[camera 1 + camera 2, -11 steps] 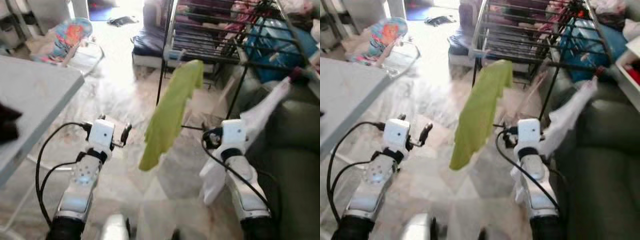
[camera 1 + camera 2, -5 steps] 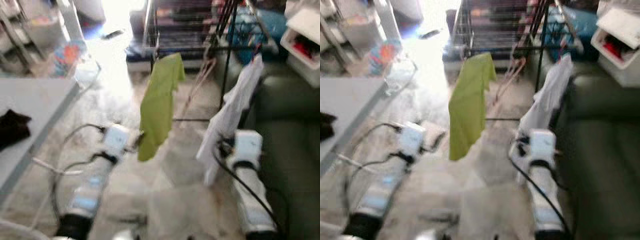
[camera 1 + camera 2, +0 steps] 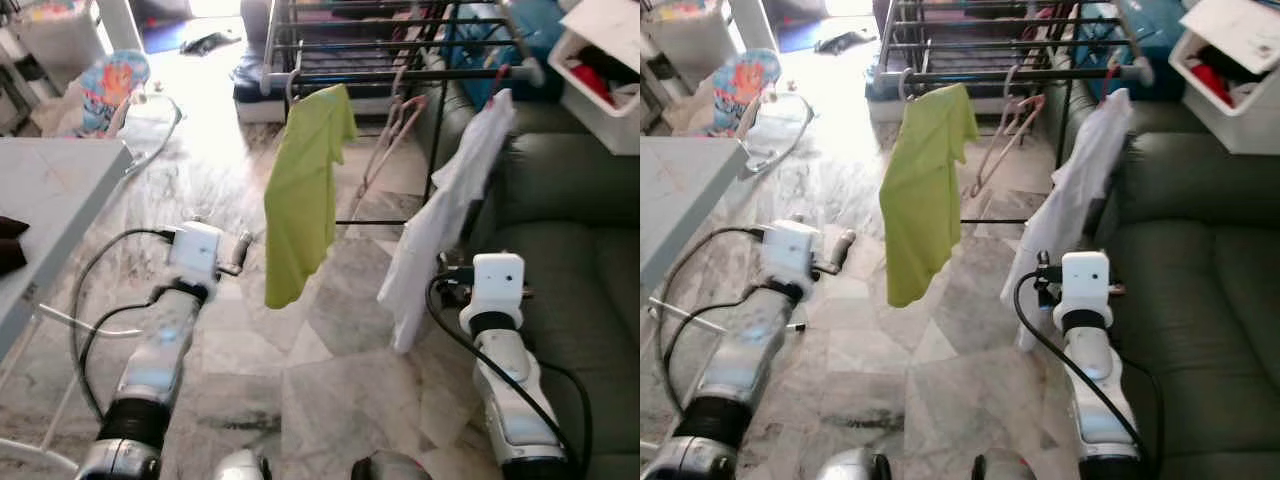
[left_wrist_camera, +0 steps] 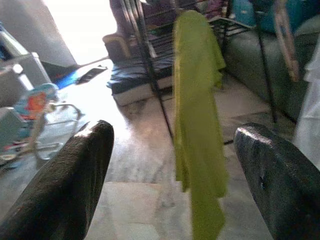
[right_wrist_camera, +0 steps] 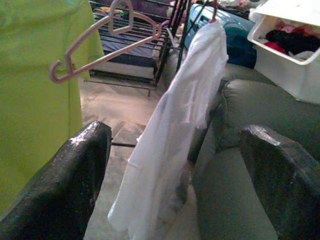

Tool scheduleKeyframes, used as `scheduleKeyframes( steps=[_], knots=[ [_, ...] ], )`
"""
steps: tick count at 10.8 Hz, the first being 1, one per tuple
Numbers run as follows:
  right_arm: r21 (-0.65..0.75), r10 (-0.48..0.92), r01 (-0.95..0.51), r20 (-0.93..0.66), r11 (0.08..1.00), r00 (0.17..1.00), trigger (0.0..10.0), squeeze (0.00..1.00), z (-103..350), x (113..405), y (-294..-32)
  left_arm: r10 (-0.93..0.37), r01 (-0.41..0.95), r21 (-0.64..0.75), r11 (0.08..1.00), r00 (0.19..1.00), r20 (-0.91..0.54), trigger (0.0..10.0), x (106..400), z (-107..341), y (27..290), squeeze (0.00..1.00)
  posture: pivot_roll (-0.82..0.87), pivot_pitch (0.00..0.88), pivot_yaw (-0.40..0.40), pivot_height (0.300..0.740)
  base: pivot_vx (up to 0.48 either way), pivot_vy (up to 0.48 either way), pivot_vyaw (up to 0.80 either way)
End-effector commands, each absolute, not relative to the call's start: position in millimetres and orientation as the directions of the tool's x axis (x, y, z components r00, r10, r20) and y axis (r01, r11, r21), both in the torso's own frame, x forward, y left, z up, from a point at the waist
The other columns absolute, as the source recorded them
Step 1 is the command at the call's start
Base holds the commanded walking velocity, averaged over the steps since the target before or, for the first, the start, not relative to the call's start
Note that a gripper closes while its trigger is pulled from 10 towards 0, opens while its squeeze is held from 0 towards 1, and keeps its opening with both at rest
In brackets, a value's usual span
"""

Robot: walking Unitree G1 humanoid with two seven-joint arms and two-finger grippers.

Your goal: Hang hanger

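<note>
- White bin (image 3: 600,70) on the sofa holds red and dark clothes
- Drying rack (image 3: 400,75) carries two shirts, lime (image 3: 300,200) and white (image 3: 440,220); one bare pink hanger (image 5: 100,42) between them
- Left gripper (image 4: 170,185) and right gripper (image 5: 172,185) both spread, empty

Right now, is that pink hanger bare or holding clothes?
Bare. The pink hanger hangs from the rack between the green shirt and white shirt.

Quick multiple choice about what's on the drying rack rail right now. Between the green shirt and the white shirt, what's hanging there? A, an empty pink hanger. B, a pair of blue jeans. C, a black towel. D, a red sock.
A: an empty pink hanger hangs on the drying rack rail, between the green shirt and the white shirt, with no garment on it.
</note>
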State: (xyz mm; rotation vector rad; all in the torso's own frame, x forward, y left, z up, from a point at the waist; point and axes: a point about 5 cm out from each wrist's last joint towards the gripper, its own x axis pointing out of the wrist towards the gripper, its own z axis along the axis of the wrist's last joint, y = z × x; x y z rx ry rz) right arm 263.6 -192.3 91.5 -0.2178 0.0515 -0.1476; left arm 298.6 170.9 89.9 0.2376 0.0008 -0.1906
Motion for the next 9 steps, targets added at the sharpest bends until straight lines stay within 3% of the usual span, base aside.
scheduleKeyframes(
  steps=[1, 3, 4, 6, 9],
  knots=[
    [-0.219, -0.15, 0.142, -0.022, 0.965, 0.988, 10.0, 0.0, 93, 259, -194, -0.195, 0.199, 0.208, 0.958, 0.98, -0.042, 10.0, 285, 83, 165, 0.0, -0.1, 0.087, 0.008, 0.74, 0.0, 0.0, 0.0],
    [-0.217, -0.173, 0.154, -0.071, 0.964, 0.982, 10.0, 0.0, 81, 247, -199, -0.17, 0.174, 0.196, 0.965, 0.985, -0.039, 10.0, 257, 77, 158, 0.0, -0.09, 0.076, -0.01, 0.74, 0.0, 0.0, 0.0],
    [-0.234, -0.149, 0.13, -0.064, 0.963, 0.987, 10.0, 0.0, 83, 247, -196, -0.061, 0.062, 0.214, 0.975, 0.998, -0.01, 10.0, 245, 80, 174, 0.0, -0.09, 0.066, -0.022, 0.74, 0.0, 0.0, 0.0],
    [-0.238, -0.141, 0.123, -0.061, 0.963, 0.988, 10.0, 0.0, 85, 249, -199, -0.021, 0.028, 0.263, 0.964, 0.999, -0.029, 10.0, 220, 79, 182, 0.0, -0.07, 0.067, -0.044, 0.74, 0.0, 0.0, 0.0],
    [-0.219, -0.129, 0.116, -0.045, 0.969, 0.991, 10.0, 0.0, 89, 256, -194, -0.106, 0.102, 0.248, 0.963, 0.994, 0.0, 10.0, 251, 87, 163, 0.0, -0.08, 0.06, -0.047, 0.74, 0.0, 0.0, 0.0]
  ],
)
